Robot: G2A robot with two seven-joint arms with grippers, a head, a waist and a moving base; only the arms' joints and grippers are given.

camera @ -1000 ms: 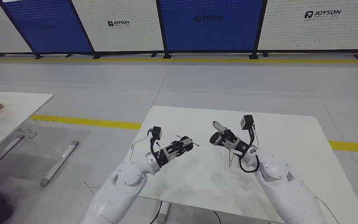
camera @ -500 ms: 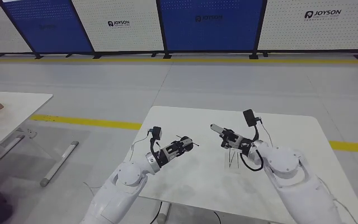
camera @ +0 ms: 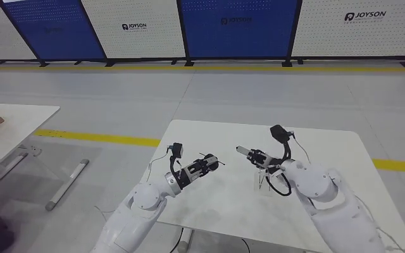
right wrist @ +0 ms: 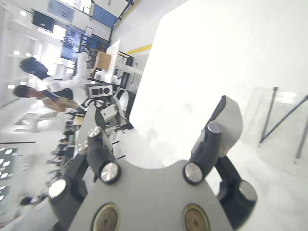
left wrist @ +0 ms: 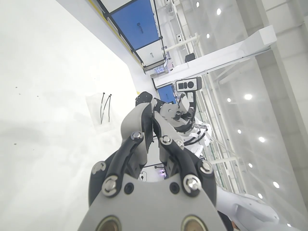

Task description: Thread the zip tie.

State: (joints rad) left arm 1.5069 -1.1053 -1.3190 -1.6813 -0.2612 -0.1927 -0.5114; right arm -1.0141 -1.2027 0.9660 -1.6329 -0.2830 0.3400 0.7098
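Top view, mid-frame: left gripper (camera: 212, 162) clamped shut on thin black zip tie (camera: 220, 165), mostly hidden in its grip; right gripper (camera: 243, 150) spread open beside it, above faint spare ties (camera: 261, 183) on counter (camera: 209, 209).

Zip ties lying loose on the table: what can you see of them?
The loose zip ties are thin black plastic strips, each with a small square head at one end. At least two lie flat, close together but not quite parallel; the exact count is hard to tell. They rest on a clear plastic sheet on the white table, toward the robot's right side. Nothing else touches them.
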